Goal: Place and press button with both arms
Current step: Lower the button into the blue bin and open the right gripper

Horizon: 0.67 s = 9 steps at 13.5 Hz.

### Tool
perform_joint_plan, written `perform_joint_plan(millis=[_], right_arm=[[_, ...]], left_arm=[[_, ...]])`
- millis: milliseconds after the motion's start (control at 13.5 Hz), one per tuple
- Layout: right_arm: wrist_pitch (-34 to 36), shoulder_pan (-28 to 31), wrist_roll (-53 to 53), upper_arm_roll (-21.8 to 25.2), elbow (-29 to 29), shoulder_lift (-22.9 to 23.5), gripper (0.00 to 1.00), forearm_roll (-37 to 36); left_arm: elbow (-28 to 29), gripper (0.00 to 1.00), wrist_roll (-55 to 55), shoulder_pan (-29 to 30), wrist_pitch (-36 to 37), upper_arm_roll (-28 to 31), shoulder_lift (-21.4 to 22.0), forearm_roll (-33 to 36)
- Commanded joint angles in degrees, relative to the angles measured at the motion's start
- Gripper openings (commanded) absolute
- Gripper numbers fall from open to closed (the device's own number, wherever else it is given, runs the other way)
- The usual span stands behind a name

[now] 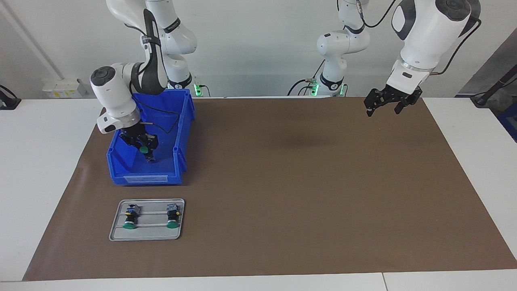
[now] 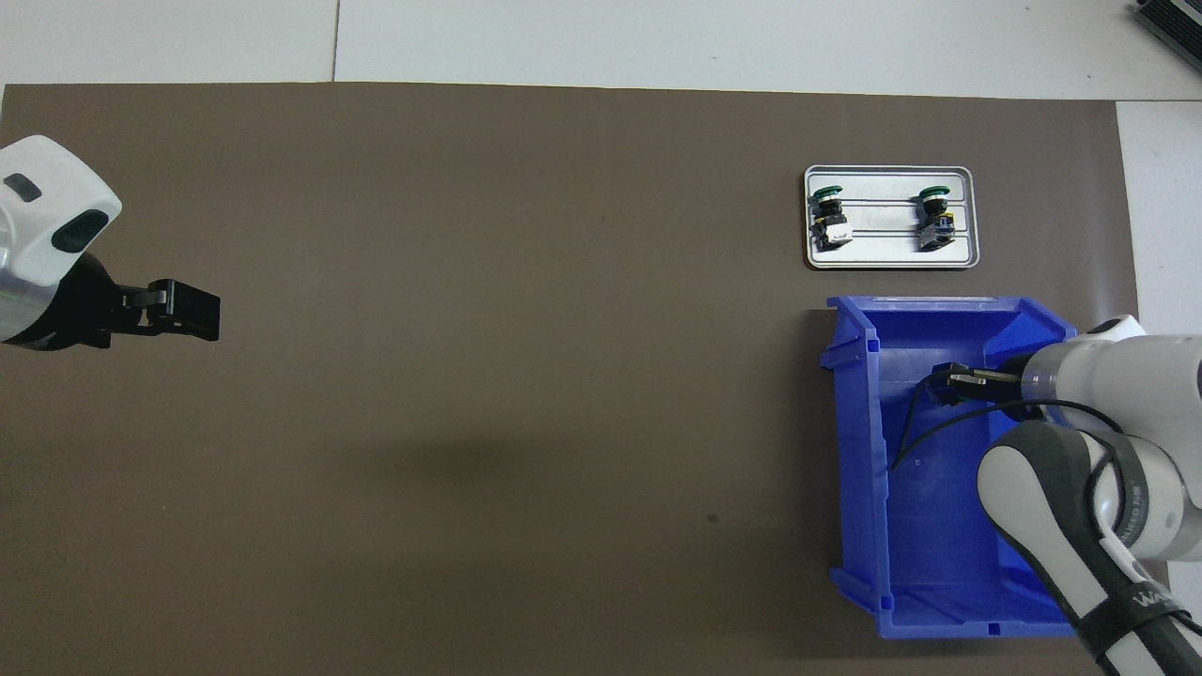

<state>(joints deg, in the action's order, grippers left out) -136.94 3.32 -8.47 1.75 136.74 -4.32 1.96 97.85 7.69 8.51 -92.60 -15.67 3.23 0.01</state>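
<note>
My right gripper (image 1: 146,153) is down inside the blue bin (image 1: 141,171), shut on a button (image 1: 143,149) whose green cap shows between the fingers. In the overhead view the right gripper (image 2: 950,383) covers that button inside the bin (image 2: 859,451). Two more buttons (image 1: 130,218) (image 1: 173,217) lie on their sides on a grey tray (image 1: 149,233), farther from the robots than the bin. My left gripper (image 1: 385,106) hangs open and empty in the air over the mat's edge at the left arm's end of the table, where it waits.
A brown mat (image 1: 303,182) covers most of the white table. The tray (image 2: 883,253) with its buttons (image 2: 829,216) (image 2: 935,218) sits close to the bin's farther wall. The left gripper (image 2: 188,312) shows over bare mat in the overhead view.
</note>
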Motion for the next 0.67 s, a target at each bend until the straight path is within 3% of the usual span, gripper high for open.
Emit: perform_joint_plan(millis=[0,222,296,519,593], right_arm=[[-1.31,-0.77,-3.56,-0.43,0.63,-0.08,0.00,-1.52],[-1.40,-0.95,-7.78,-0.43,0.45,0.27,0.17,-1.61],[-1.40,-0.86,-8.05,-0.43,0.37,0.36,0.42,-1.61],[-1.23,-0.86,-8.93,-0.43,0.19,0.36,0.61,-1.61],[-0.53,-0.86,-8.84,-0.43,-0.59,0.62,0.73,-1.70]], left_arm=[[1.82,1.00,-0.93,0.80,-0.65,-0.15,1.78,-0.88],[1.82,1.00,-0.93,0.80,-0.65,-0.15,1.78,-0.88],[1.82,1.00,-0.93,0.80,-0.65,-0.15,1.78,-0.89],[1.82,1.00,-0.93,0.80,-0.65,-0.15,1.78,-0.88],[1.82,1.00,-0.93,0.80,-0.65,-0.15,1.78,-0.89]])
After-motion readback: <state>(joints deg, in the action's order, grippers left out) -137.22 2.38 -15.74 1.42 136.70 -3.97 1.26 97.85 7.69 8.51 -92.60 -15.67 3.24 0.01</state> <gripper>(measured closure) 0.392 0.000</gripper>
